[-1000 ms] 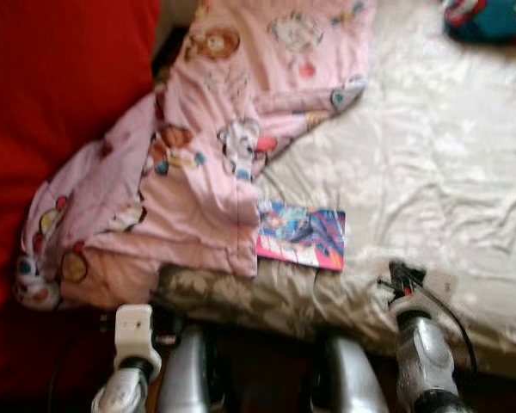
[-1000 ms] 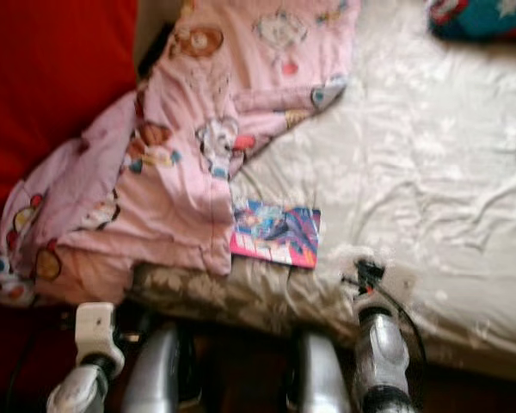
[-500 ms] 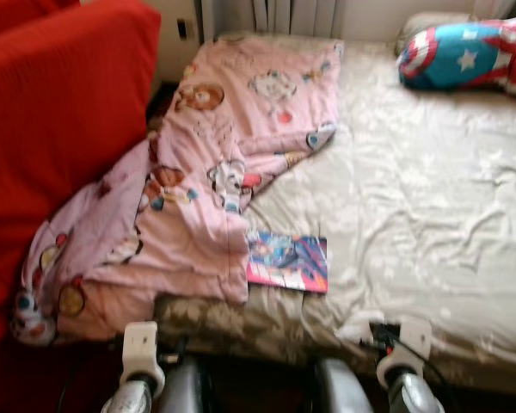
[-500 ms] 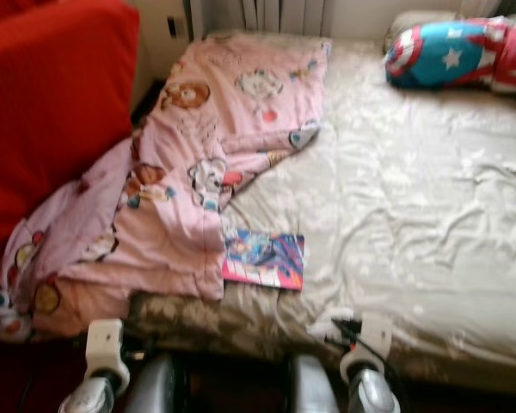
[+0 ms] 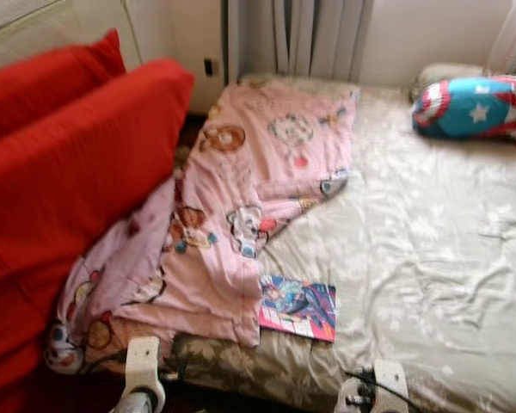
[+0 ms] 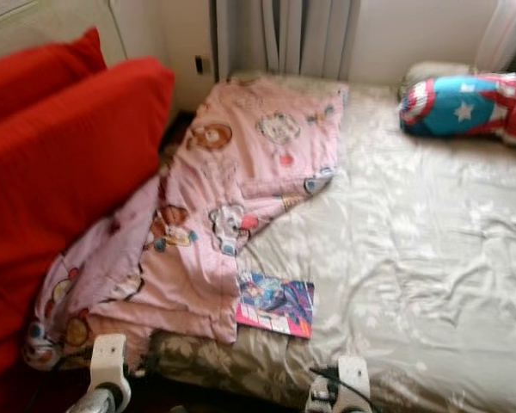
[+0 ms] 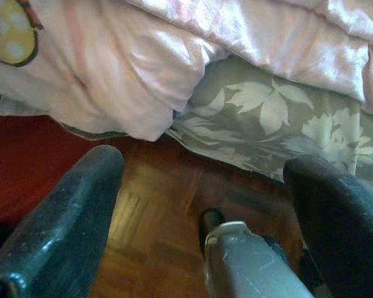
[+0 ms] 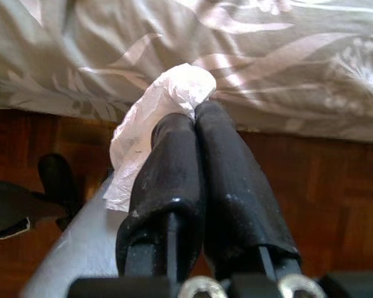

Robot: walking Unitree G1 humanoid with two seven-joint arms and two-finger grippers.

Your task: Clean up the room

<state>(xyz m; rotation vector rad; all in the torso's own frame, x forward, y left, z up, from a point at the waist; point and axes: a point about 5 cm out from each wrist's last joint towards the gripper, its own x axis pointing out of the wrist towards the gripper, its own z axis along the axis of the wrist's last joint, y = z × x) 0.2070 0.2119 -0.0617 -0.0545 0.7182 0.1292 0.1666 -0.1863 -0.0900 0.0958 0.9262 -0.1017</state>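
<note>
both arms rose higher; right hand [image 8: 196,133] pinches one tissue [image 8: 154,118], left hand [image 7: 202,186] spread.

The left gripper [image 7: 205,186] has two long, rounded black fingers [image 7: 62,230], glossy and scuffed, over a silver-grey leg. The right gripper [image 8: 196,133] has matching speckled black fingers above silver screws. White wrist housings carry black cables.

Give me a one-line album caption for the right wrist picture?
The right gripper pinches a crumpled white tissue beside the flowered bedsheet, above the wooden floor.
</note>
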